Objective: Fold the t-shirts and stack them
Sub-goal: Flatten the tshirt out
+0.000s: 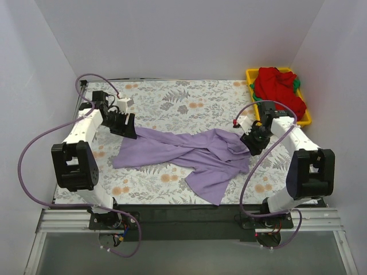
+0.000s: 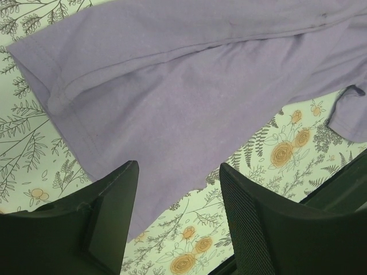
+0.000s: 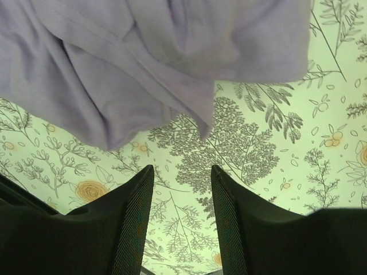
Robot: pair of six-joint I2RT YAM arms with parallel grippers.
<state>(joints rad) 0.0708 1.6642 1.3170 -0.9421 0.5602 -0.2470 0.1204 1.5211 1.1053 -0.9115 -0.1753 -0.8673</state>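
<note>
Plainly the lavender t-shirt point(image 1: 189, 154) is at the spreading stage and not yet at any fold. In the overhead view it lies across the middle of the floral cloth point(image 1: 172, 94) as a rumpled band running from left of centre toward the right, with a loose flap trailing to the lower centre of the frame. The left gripper point(image 2: 178, 172) hangs over the shirt's left end, jaws apart with nothing between them; its own camera shows a hemmed edge and a flat stretch of purple just beyond the fingertips. The right gripper point(image 3: 182, 172) sits at the shirt's right end, likewise parted and empty, with bare floral print under its fingers and the bunched, overlapping edge of the shirt filling the top of its view. Neither gripper touches the cloth. At the upper right of the overhead view the yellow tray point(image 1: 250, 73) holds a red shirt point(image 1: 278, 86) heaped beside a scrap of green cloth point(image 1: 297, 83), so those look yet to be folded. My judgement is that the next move calls for each gripper to take a hold on a hem or corner, the right one reaching forward to the crumpled edge. They would then draw the shirt apart so the middle twist and the trailing flap flatten out. The floral cloth might get pinched along with the shirt.
</note>
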